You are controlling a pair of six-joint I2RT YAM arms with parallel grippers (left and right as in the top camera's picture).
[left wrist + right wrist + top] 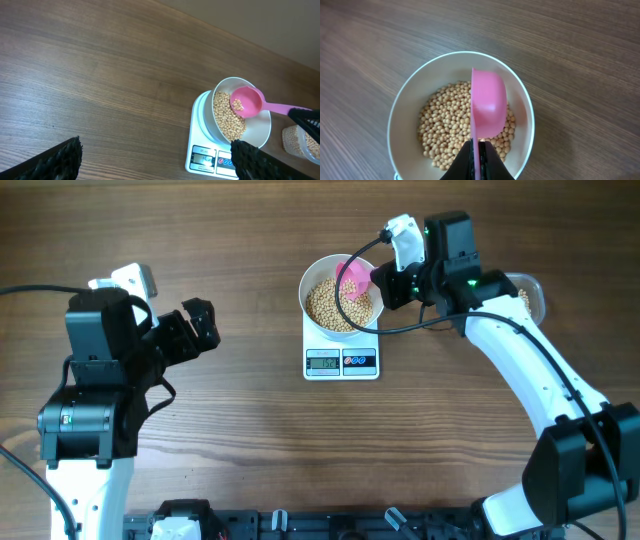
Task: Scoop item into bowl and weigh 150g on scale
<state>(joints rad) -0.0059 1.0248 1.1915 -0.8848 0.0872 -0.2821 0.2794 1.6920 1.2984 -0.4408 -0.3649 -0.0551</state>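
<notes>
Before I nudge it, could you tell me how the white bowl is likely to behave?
The bowl probably feels bottom-heavy, since beans cover its floor. Smooth-sided, it may slide on the flat scale rather than tip. The loose beans would likely shift.

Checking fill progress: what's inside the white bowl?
Tan beans lie in the bowl; a pink scoop, a few beans in it, hangs over them. Whatever lies beneath the scoop is hidden.

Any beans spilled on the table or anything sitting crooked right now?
Nothing stands out. No beans lie on the table; the bowl sits on the scale, and the right gripper holds the pink scoop over it.
</notes>
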